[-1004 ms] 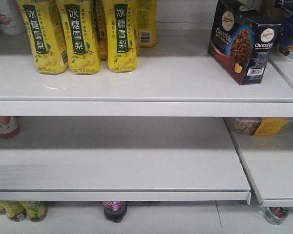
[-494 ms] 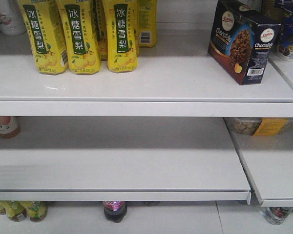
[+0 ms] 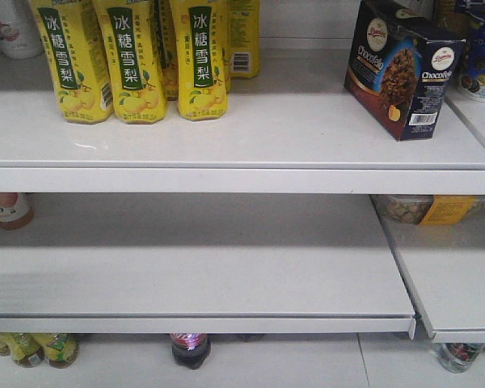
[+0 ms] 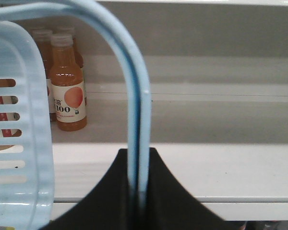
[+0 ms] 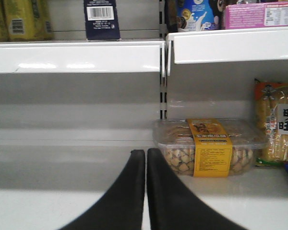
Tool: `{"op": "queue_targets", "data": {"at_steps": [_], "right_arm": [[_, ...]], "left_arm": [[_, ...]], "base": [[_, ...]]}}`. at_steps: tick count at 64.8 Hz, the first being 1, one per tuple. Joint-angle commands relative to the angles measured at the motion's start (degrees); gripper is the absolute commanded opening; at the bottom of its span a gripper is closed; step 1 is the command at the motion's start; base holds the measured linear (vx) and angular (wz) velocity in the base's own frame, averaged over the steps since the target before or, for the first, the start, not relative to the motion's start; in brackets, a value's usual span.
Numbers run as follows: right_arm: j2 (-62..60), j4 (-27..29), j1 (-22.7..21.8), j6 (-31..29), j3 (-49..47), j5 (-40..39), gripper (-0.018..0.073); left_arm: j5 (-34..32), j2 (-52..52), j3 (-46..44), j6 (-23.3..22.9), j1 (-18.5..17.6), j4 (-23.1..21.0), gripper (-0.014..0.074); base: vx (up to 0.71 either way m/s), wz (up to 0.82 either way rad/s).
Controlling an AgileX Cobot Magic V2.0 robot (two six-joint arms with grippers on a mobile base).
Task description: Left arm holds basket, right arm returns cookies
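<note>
Currently your cookies [image 3: 404, 69] stand upright on the top shelf [image 3: 250, 137], toward its right end, well right of the yellow drink cartons [image 3: 137, 56] on the same shelf. Your left gripper [image 4: 138, 191] is pinched on a handle loop of the basket [image 4: 19, 143]. Your right gripper [image 5: 146, 191] has its fingers pressed together, empty, below that shelf, beside a clear snack tub [image 5: 209, 146].

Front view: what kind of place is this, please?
Most likely a shop aisle, such as a supermarket. White tiered shelves carry rows of identical yellow drink cartons and a barcoded Chocofole cookie box, and the left gripper is shut on the handle of a light blue shopping basket.
</note>
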Motion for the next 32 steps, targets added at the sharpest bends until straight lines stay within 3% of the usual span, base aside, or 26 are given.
{"op": "queue_targets", "data": {"at_steps": [1, 32], "right_arm": [[-0.8, -0.7, 0.3, 0.4, 0.2, -4.0, -0.0008], [-0.7, -0.6, 0.3, 0.4, 0.2, -4.0, -0.0008]], "left_arm": [[-6.1, -1.0, -1.4, 0.9, 0.1, 0.6, -0.0006], [-6.0, -1.0, -1.4, 0.9, 0.1, 0.6, -0.0006]], "base": [[0.00, 0.00], [0.00, 0.00]]}}
